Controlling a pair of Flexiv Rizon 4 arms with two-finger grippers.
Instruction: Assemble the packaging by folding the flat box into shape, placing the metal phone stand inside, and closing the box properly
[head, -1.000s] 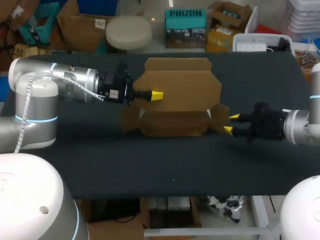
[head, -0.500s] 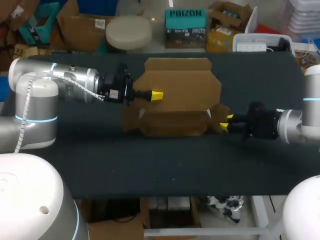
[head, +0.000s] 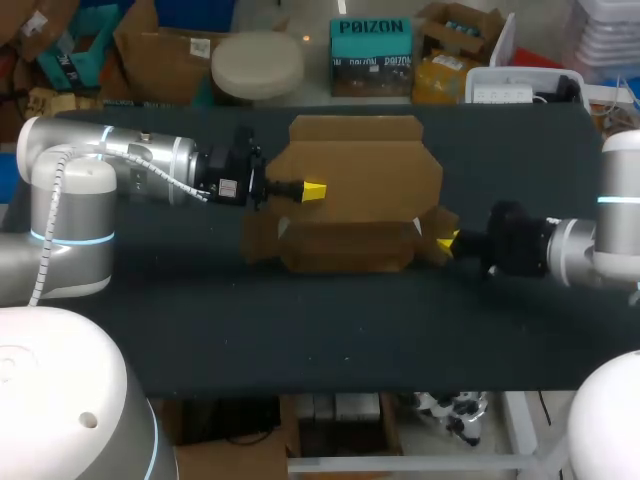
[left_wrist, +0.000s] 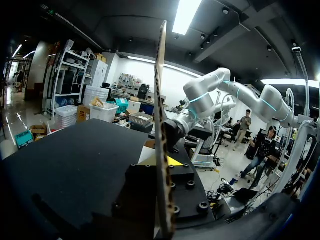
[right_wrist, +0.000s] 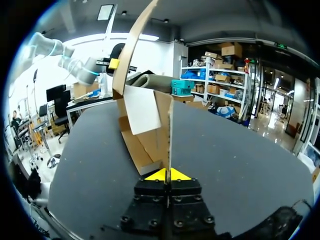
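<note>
A brown cardboard box (head: 370, 175), partly folded, lies in the middle of the black table. My left gripper (head: 313, 190) comes over its left side and is shut on a raised panel (left_wrist: 161, 100), whose edge stands upright between the fingers of the left gripper (left_wrist: 165, 165). My right gripper (head: 447, 242) is at the box's right end, shut on the small side flap (head: 440, 225). In the right wrist view the flap's thin edge (right_wrist: 170, 130) rises from between the yellow tips of the right gripper (right_wrist: 169, 175), with the rest of the box (right_wrist: 145, 130) ahead. No metal phone stand is in view.
The black table top (head: 330, 330) runs wide in front of the box and to both sides. My right arm (left_wrist: 200, 97) shows beyond the panel in the left wrist view.
My right gripper has moved left to the box's right flap and shut on it. The left arm and its grip have not moved.
</note>
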